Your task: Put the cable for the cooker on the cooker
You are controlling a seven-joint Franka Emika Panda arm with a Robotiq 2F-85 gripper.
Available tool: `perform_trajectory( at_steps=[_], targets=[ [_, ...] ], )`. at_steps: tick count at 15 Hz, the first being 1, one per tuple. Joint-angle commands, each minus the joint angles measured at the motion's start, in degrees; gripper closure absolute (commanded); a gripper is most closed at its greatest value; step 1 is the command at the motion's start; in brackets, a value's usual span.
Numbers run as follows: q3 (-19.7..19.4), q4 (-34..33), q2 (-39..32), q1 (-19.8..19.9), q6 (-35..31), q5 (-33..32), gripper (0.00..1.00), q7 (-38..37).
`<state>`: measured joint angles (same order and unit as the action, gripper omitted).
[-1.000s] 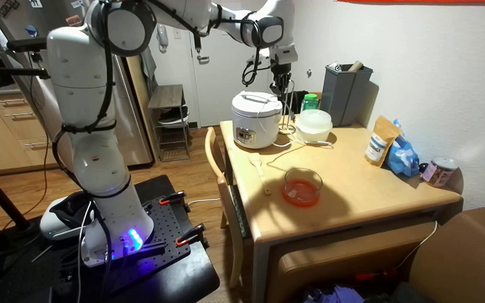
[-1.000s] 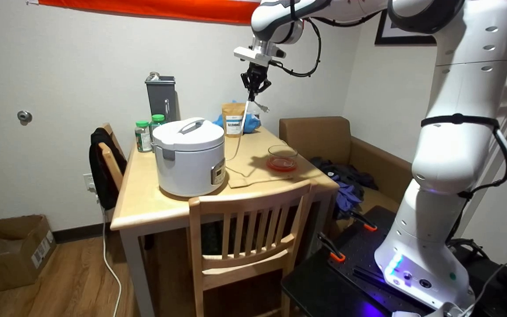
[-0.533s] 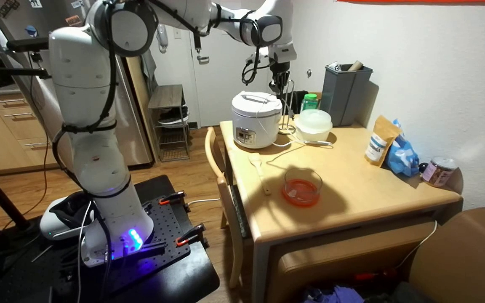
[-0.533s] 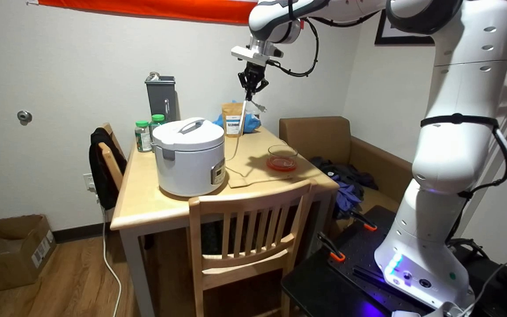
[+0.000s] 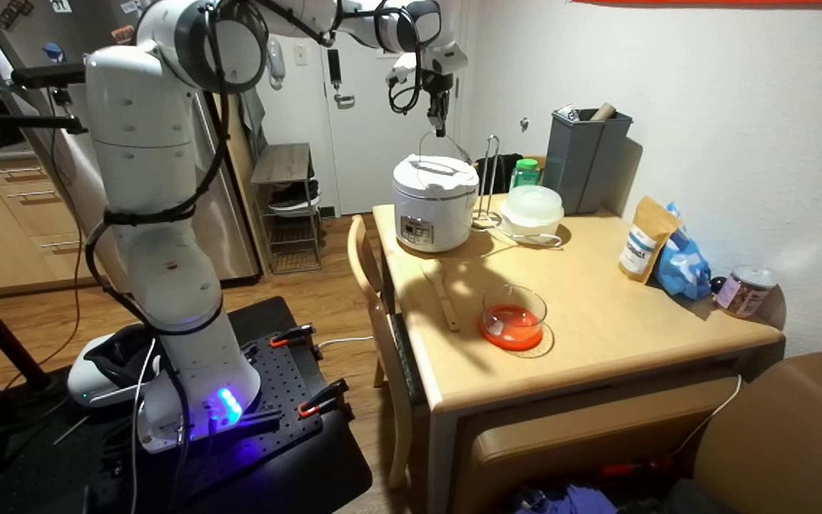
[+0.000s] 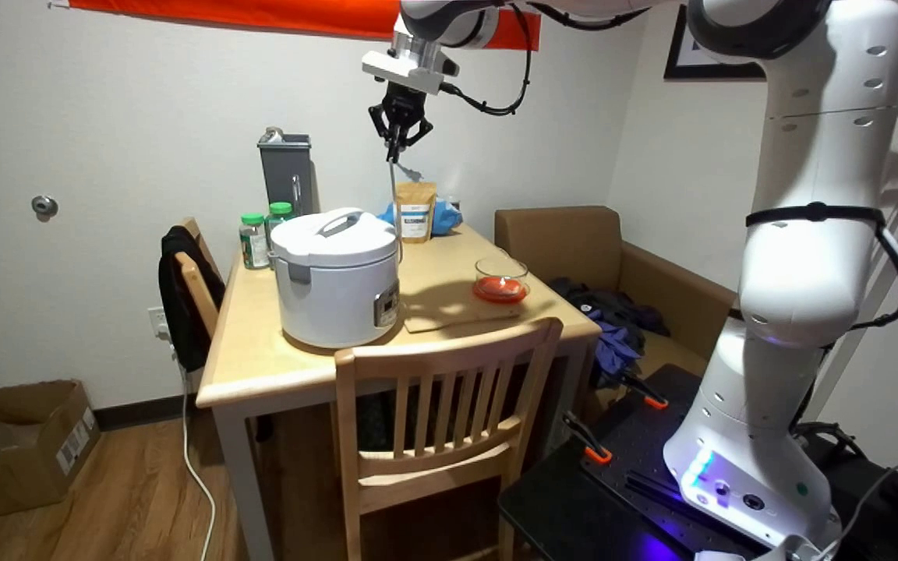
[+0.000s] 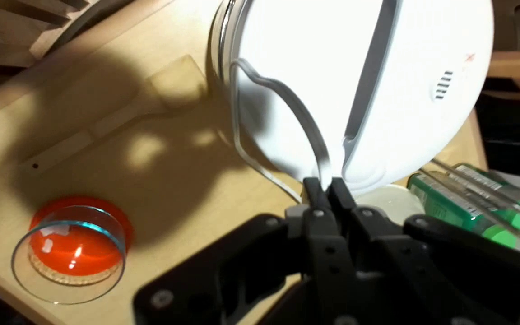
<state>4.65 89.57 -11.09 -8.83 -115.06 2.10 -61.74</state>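
The white rice cooker [image 5: 434, 207] stands on the table, lid down; it also shows in an exterior view [image 6: 336, 300]. Above and beside its lid, my gripper [image 7: 326, 184] is shut on the pale cable [image 7: 303, 113], pinched between the fingertips; the same gripper [image 5: 440, 133] shows high over the cooker's back. From the fingers the cable arcs across the lid in the wrist view, bends at the cooker's rim and runs back behind the fingers. Whether it touches the lid I cannot tell. What looks like its plug end [image 5: 462, 153] hangs beside the fingertips.
A wire stand [image 5: 488, 185] and a white bowl [image 5: 531, 214] stand close to the cooker. A wooden spatula [image 5: 441, 296] and a glass bowl over a red lid [image 5: 514, 328] lie nearer. Green-capped bottles [image 6: 254, 241] stand behind; a chair [image 6: 449, 397] is at the table's side.
My gripper has risen and moved sideways from beside the cooker toward its lid, carrying the cable along. The part of the cable on the table has been drawn in. The cooker stayed put.
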Motion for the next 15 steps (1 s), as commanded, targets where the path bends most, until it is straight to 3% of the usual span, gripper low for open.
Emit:
perform_trajectory(
  at_steps=[1, 11, 14, 15],
  targets=[
    [1.66, -5.03, -0.34, -2.31, 3.50, -2.49, 0.98, 3.93],
    [4.89, -13.25, -0.77, -7.58, 6.14, -7.13, 0.98, 11.81],
    [5.27, -13.39, -0.45, -8.18, 3.76, -7.80, 0.98, 13.56],
    [5.07, -11.91, -0.12, -8.09, 3.85, -6.93, 0.93, 12.07]
  ],
)
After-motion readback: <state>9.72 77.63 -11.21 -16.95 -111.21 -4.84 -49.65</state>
